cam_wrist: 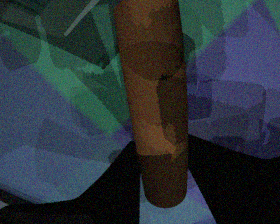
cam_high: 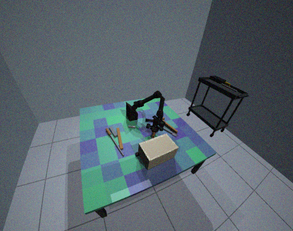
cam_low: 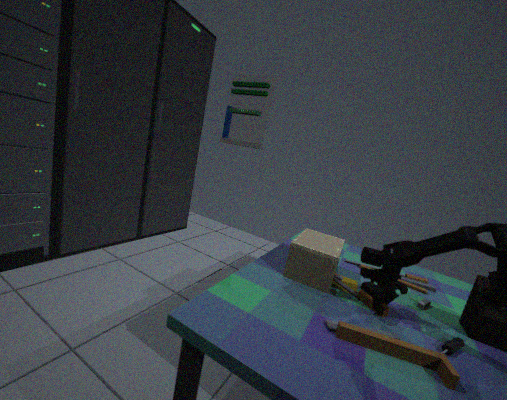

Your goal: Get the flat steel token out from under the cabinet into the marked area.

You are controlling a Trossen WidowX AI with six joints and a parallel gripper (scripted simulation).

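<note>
The cabinet, a pale beige box [cam_high: 158, 148] [cam_low: 314, 260], stands on the table [cam_high: 93, 190] [cam_low: 237, 320]. My gripper [cam_high: 154, 131] [cam_low: 378, 300] [cam_wrist: 157, 142] is shut on an orange-brown wooden handle [cam_high: 153, 134] [cam_low: 385, 311] [cam_wrist: 153, 107], low over the table beside the cabinet. In the exterior view a thin dark shaft [cam_low: 343, 286] runs from near the handle toward the cabinet's foot; its far end is not clear. A small yellow patch [cam_low: 350, 283] shows beside it. The steel token and the marked area's outline cannot be made out.
A rod tool [cam_high: 117, 144] and an orange stick [cam_high: 119, 138] lie left of the cabinet in the top view. An orange bar with a bent end [cam_high: 170, 126] [cam_low: 387, 342] lies on the arm's other side. A small grey block [cam_high: 132, 126] [cam_low: 423, 304] lies near the arm's base.
</note>
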